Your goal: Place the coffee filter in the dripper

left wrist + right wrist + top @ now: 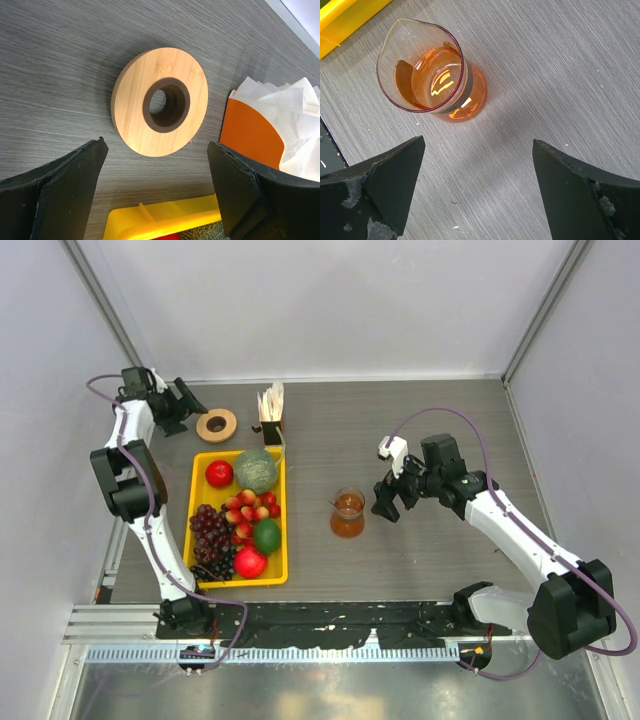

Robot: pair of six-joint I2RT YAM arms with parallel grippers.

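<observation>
Your left pincer (156, 148) is spread wide and holds nothing. It hangs just short of the dripper (131, 107), which lies flat on the worktop (50, 75) near the upright bundle of papers (292, 107). Your right pincer (477, 150) is spread wide too and empty, above bare worktop near the glass jug (432, 80) of amber liquid.

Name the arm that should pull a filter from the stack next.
Left. The left gripper, open, hovers by the dripper, near the filter stack; the right gripper sits farther off, by the jug.
</observation>
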